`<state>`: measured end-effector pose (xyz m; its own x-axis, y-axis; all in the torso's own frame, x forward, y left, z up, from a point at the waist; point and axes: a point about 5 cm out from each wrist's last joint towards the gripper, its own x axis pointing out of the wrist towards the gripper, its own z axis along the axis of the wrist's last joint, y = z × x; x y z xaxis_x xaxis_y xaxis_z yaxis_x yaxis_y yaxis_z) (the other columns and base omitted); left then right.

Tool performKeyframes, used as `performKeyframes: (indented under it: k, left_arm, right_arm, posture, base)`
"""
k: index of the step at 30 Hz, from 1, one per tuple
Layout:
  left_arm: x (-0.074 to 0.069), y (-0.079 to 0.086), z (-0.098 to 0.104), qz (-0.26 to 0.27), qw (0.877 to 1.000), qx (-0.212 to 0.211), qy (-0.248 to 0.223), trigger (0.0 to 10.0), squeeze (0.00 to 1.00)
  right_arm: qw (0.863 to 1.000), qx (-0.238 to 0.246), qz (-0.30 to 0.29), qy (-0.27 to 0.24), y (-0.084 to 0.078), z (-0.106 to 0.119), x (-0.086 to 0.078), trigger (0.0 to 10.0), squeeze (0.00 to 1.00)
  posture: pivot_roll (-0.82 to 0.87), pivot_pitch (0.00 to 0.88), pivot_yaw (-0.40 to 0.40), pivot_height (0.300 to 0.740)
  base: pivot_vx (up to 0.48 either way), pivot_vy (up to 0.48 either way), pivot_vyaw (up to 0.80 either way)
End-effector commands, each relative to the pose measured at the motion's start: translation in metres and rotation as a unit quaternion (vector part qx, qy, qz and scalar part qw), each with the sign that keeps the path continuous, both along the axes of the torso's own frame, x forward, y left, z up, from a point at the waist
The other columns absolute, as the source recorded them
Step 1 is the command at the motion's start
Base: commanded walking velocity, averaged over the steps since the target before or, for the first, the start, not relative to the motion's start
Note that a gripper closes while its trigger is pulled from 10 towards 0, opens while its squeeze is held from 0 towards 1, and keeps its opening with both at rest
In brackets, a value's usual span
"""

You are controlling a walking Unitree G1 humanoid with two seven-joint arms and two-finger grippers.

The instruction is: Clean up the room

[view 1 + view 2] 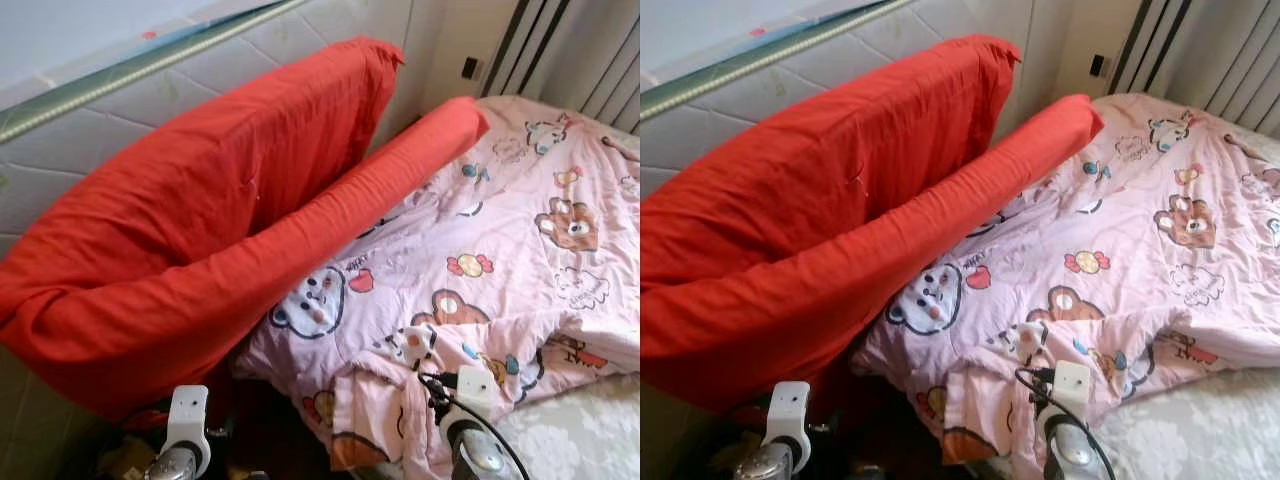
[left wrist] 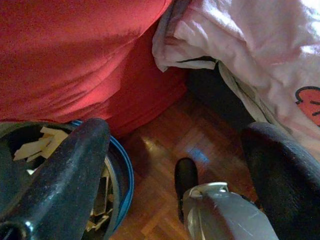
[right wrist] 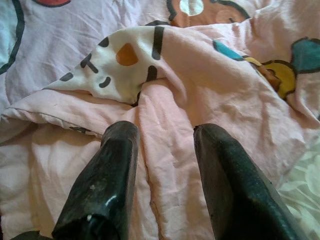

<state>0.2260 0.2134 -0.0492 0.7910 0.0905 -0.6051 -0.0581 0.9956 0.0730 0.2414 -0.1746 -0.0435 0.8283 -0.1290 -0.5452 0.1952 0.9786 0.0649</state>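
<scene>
Where pink quilt (image 3: 165,100) bunches, right hand (image 3: 165,145) straddling fold, fingers parted

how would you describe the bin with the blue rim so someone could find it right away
Start at the big red cushion leaning on the padded wall beside the bed. On the wooden floor below its lower end, near the left gripper, stands the bin. Its blue rim and pale scraps inside set it apart.

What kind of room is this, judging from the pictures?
Most likely a bedroom: a pink cartoon-bear quilt lies spread over a bed, a long red pillow leans on the padded wall, and the floor is wood.
</scene>
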Motion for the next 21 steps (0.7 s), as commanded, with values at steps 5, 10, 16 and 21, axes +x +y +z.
performKeyframes:
  k: [5,10,16,21]
  left_arm:
    - [-0.008,0.003,-0.004,0.0,1.0,0.004,0.009,10.0,0.0]
    - [-0.006,0.003,-0.003,-0.001,1.0,0.005,0.007,10.0,0.0]
    - [-0.006,0.002,-0.003,0.0,1.0,0.004,0.004,10.0,0.0]
    - [-0.009,0.003,-0.004,0.001,1.0,0.005,0.006,10.0,0.0]
  right_arm:
    - [1.0,0.002,-0.021,-0.004,-0.003,0.0,0.0,10.0,0.0]
    - [1.0,-0.002,-0.023,-0.006,-0.005,0.001,-0.001,10.0,0.0]
    - [0.999,-0.001,-0.039,-0.015,-0.007,0.003,0.0,10.0,0.0]
    - [0.998,0.008,-0.045,-0.038,-0.006,0.009,0.008,10.0,0.0]
  posture:
    - [0.13,0.151,0.004,0.666]
    - [0.13,0.154,0.004,0.636]
    - [0.13,0.16,0.003,0.626]
    - [0.14,0.174,0.003,0.626]
  base:
    - [0.0,0.0,0.0]
    - [0.0,0.0,0.0]
    - [0.0,0.0,0.0]
    - [0.0,0.0,0.0]
